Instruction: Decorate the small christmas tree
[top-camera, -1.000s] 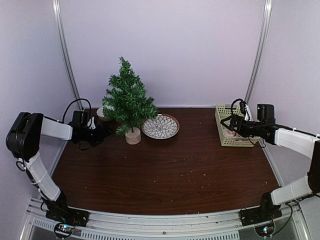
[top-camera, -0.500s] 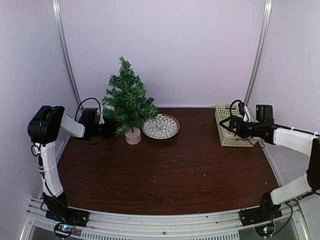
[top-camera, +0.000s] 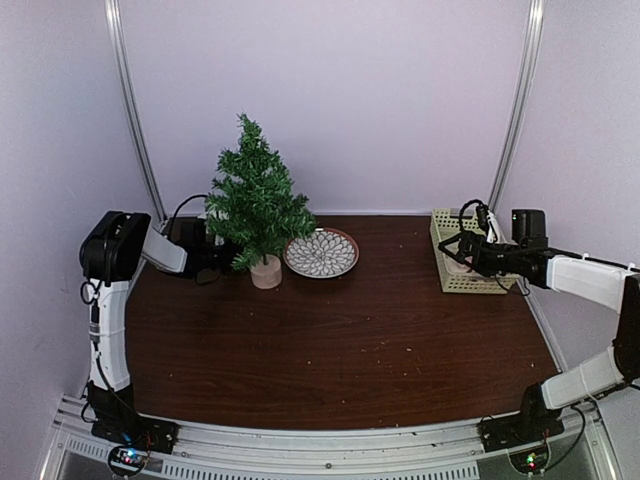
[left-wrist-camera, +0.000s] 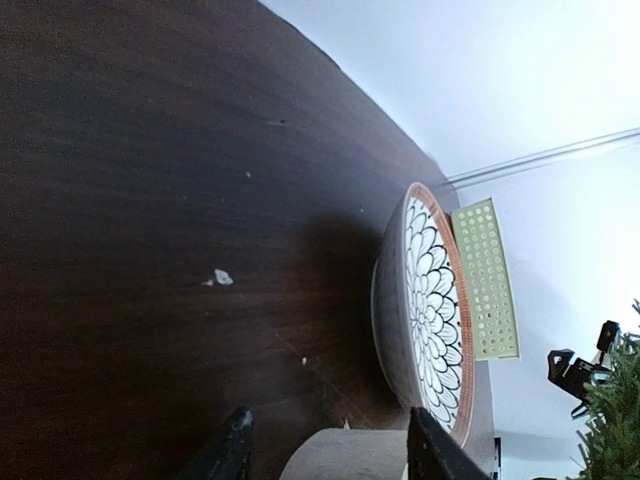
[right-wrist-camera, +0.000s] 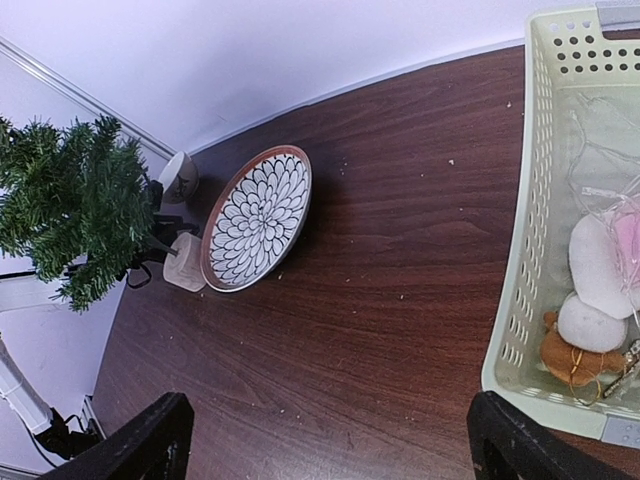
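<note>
The small christmas tree (top-camera: 255, 200) stands upright at the back left on its pale beige base (top-camera: 266, 272). It also shows in the right wrist view, tree (right-wrist-camera: 75, 210) over base (right-wrist-camera: 183, 262). My left gripper (top-camera: 235, 262) reaches low under the branches from the left. In the left wrist view its dark fingers straddle the base (left-wrist-camera: 345, 458), partly closed, with a small gap at one finger. My right gripper (right-wrist-camera: 330, 430) hangs wide open over bare table beside the basket (right-wrist-camera: 540, 200), holding nothing. White ornaments (right-wrist-camera: 605, 265) and a brown one (right-wrist-camera: 570, 360) lie in that basket.
A flower-patterned plate (top-camera: 321, 253) sits just right of the tree base, close to my left fingers; its rim (left-wrist-camera: 435, 320) shows in the left wrist view. A pale green perforated basket (top-camera: 465, 262) stands at the right edge. A small white cup (right-wrist-camera: 180, 175) sits behind the tree.
My left arm has swung in toward the tree and its jaws have narrowed around the base. The right arm has not moved.
</note>
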